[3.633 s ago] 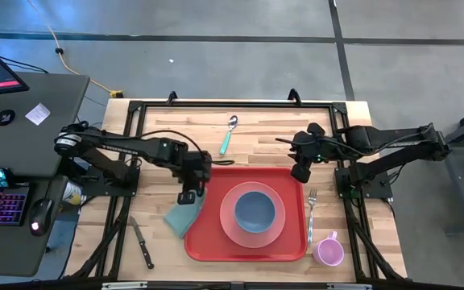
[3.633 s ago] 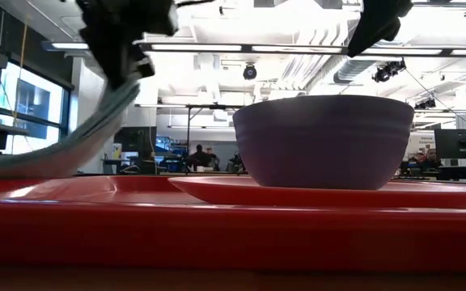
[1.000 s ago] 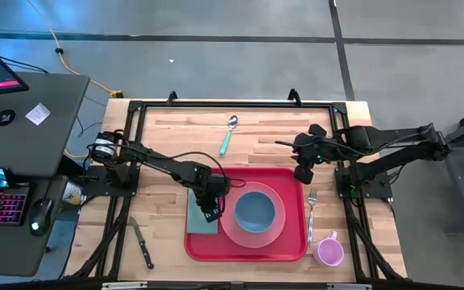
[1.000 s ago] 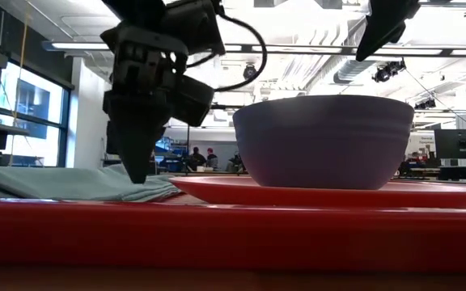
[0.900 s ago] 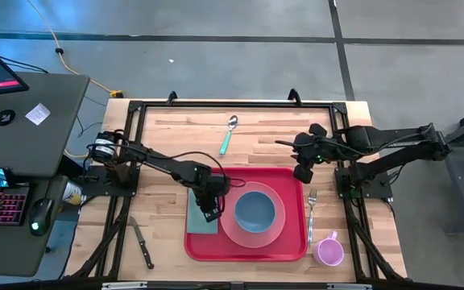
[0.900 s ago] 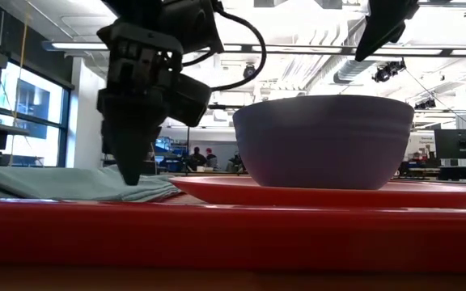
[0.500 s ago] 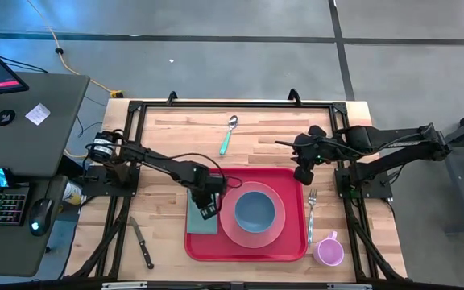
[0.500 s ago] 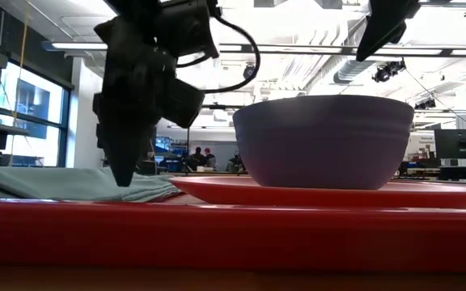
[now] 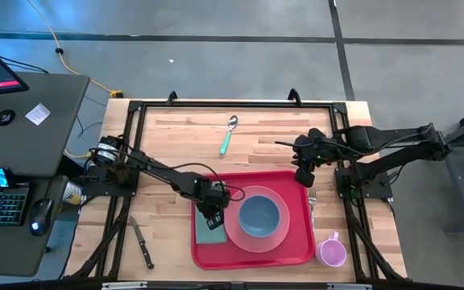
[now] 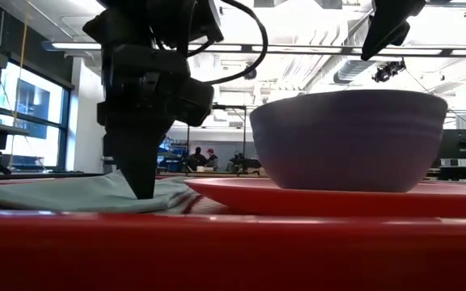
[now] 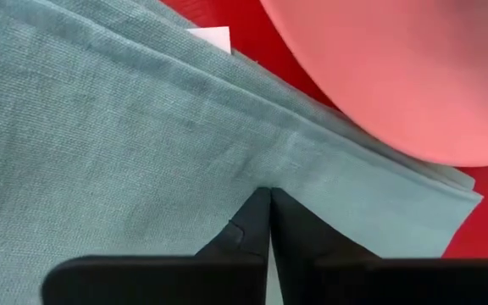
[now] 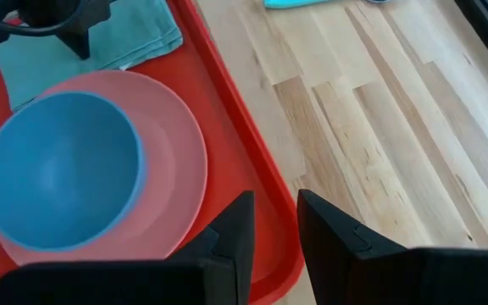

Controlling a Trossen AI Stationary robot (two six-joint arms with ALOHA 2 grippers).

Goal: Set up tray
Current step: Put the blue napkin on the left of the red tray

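Tray (image 9: pixel 252 256) sits on the counter (image 9: pixel 184 133) between the arms, carrying pink plate (image 9: pixel 258 239), blue bowl (image 9: pixel 259 216) and teal napkin (image 9: pixel 209 235), laid out like a place setting, we judge. Left gripper (image 9: pixel 213 221) presses its tips, jaws together, into the napkin inside the tray's left end, holding nothing. Right gripper (image 9: pixel 304 178) hovers over the far right corner, jaws narrowly apart, empty.

Glossy red plastic tray (image 9: pixel 298 251), matt woven teal cloth napkin (image 11: pixel 100 127), pale wood table (image 9: pixel 264 137).
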